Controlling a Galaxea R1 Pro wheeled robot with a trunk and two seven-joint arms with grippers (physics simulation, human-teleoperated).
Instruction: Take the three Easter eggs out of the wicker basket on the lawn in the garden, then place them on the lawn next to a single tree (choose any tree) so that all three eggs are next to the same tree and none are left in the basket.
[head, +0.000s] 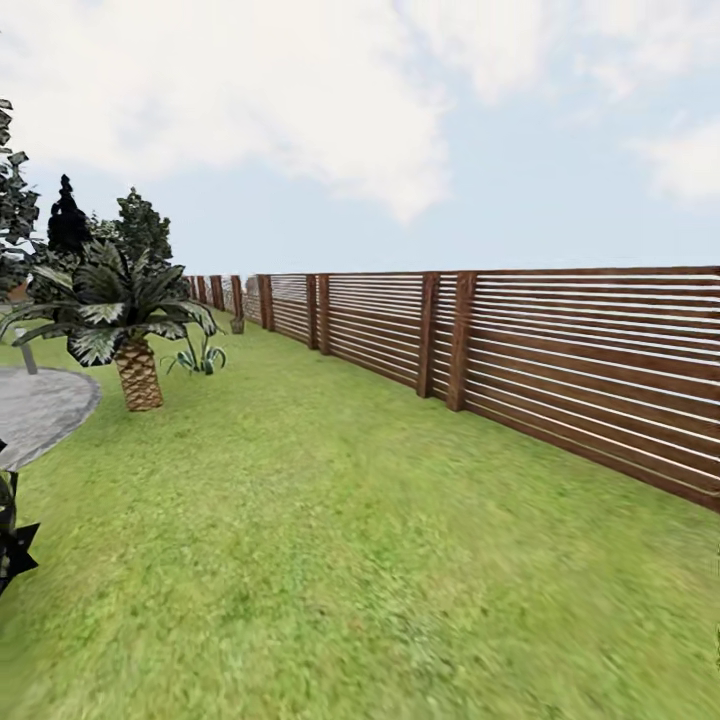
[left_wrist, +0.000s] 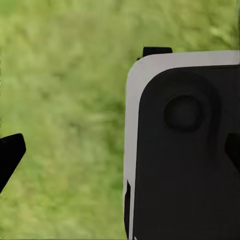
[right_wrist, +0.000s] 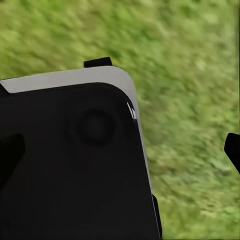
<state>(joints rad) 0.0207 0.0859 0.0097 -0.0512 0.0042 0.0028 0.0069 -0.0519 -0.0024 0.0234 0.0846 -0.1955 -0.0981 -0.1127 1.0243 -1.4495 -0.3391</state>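
Note:
The lawn (head: 330, 520) spreads ahead in the garden as mottled green grass. Far off by the fence stands a small brownish tub shape (head: 237, 324); it may be the wicker basket, but it is too small to be sure. The Easter eggs are out of view. Behind the palm rises a tree (head: 142, 228) with dark green flecked leaves, its trunk hidden. My left gripper (left_wrist: 122, 152) hangs open over grass, beside my own dark and white body. My right gripper (right_wrist: 121, 152) is likewise open, with nothing between its fingers.
A brown slatted fence (head: 560, 370) runs along the right, receding to the far left. A short palm (head: 135, 330) with a scaly trunk stands at the left, with a small spiky plant (head: 200, 358) beside it. A grey paved patch (head: 40, 410) and dark leaves (head: 14, 548) lie at the left edge.

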